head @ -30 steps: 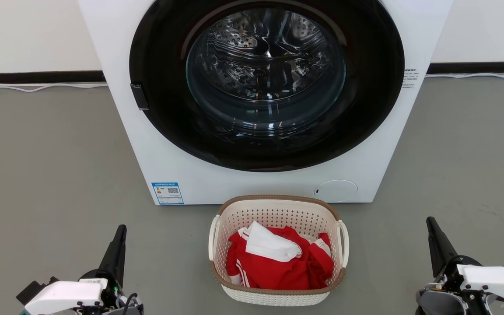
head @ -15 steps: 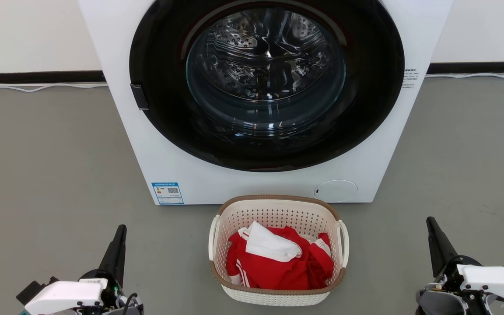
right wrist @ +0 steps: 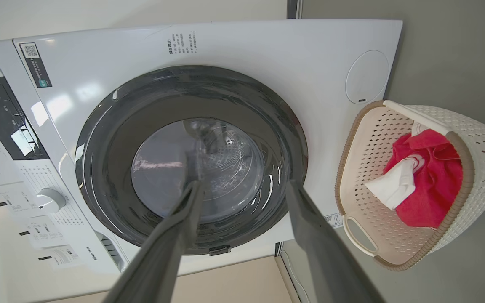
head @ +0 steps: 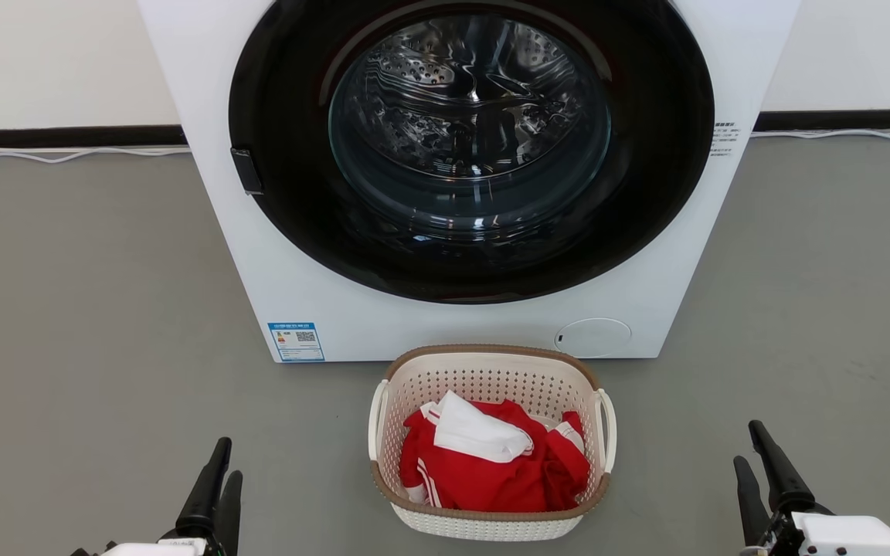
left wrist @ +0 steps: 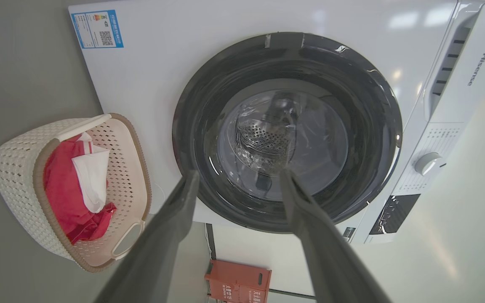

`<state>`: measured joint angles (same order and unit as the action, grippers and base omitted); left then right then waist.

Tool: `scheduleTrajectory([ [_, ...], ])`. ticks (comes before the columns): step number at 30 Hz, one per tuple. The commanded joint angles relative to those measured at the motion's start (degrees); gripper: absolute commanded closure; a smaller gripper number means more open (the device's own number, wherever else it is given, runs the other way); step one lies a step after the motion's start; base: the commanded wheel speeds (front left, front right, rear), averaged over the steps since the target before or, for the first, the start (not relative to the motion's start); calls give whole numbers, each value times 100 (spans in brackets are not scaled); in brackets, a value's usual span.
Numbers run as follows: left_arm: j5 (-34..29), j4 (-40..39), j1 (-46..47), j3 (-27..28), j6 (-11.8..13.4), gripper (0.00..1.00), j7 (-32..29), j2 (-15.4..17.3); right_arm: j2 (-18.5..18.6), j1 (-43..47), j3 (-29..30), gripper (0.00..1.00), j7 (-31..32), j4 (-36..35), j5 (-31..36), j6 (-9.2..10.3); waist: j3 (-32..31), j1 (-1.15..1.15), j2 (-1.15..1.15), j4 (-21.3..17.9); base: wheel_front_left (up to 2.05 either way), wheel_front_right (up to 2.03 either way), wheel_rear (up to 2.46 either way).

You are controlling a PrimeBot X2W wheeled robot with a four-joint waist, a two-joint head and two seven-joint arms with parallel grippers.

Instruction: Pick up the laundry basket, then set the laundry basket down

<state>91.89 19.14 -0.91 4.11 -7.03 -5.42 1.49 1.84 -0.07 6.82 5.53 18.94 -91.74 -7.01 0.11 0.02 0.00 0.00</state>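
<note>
Head view: the laundry basket [head: 491, 380] stands on the grey floor [head: 90, 309], just in front of the washer [head: 259, 255] and below its closed round door. It lies between the two grippers and well apart from both. A red garment [head: 491, 483] and a white cloth [head: 480, 434] lie inside it. Basket, contents and washer match the frame one second earlier.

The left gripper [head: 229, 459] now sits lower, at the bottom edge of the view, and both of its dark fingers are visible where one profile showed before. The right gripper [head: 747, 442] has dropped likewise and also presents two fingers.

Left wrist view: the left fingers are spread apart with nothing between them, and the basket is to the left. Right wrist view: the right fingers are likewise parted and empty, and the basket is to the right. Neither gripper touches the basket.
</note>
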Motion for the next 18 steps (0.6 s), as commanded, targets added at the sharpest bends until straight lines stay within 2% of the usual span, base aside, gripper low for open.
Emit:
scheduleTrajectory([
  [1, -27, -192, 177, -27, -5, 0, 65, 28, 46, -153, -50, 0, -74, -194, 56, -6, -6, 11, 0, 0, 0, 0, 0],
  [7, -175, -234, 156, -54, -3, 0, 149, 33, 57, -138, -93, 0, -159, -253, 334, -8, 5, -1, 0, 0, 0, 0, 0],
  [18, -969, -352, 161, -71, 154, 0, 334, 43, 57, -130, -169, 0, -344, -465, 1557, -12, 12, -1, 0, 0, 0, 0, 0],
])
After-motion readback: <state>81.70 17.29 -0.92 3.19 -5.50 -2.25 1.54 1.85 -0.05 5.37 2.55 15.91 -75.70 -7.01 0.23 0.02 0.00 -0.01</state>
